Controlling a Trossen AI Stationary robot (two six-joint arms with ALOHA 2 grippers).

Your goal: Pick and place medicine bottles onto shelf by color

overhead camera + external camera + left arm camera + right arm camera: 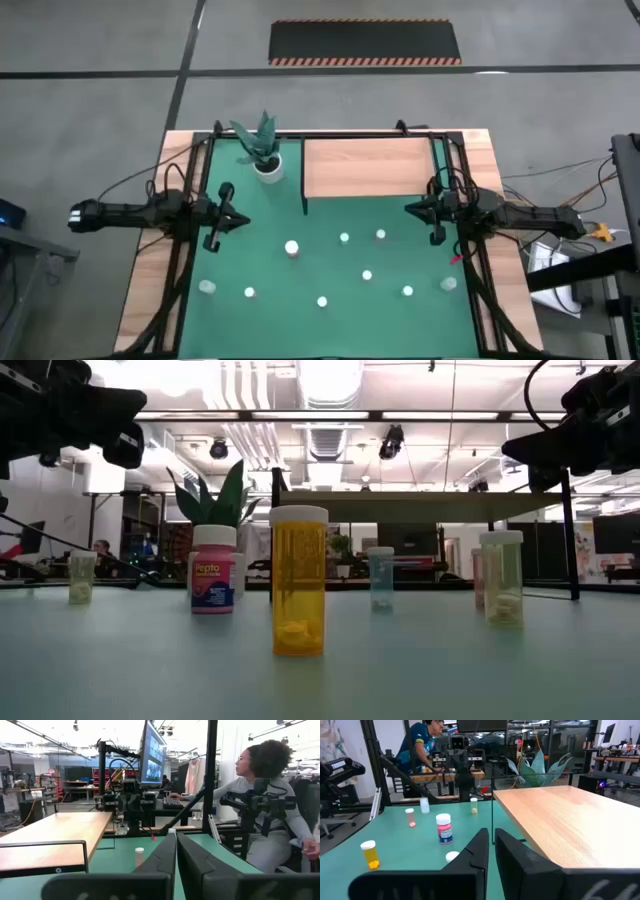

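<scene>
A workshop with monitors and a seated person lies behind the green tabletop (pixel 330 330), across which the medicine bottles are scattered upright, long axes vertical, none yet on the shelf (pixel 370 167). The right gripper (pixel 438 222) is held closed and empty at the right edge of the mat, just beside the shelf's near right corner. From it, a whitish-capped bottle (pixel 381 235) is found nearest, toward the middle of the mat, with another bottle (pixel 344 238) beyond it. The large magenta bottle (pixel 291 248) stands near the centre, somewhat closer to the left gripper (pixel 222 222), which is likewise closed and empty at the left edge, near the potted plant (pixel 266 150). The right arm is judged better placed, since both bottle and shelf lie on its side.
</scene>
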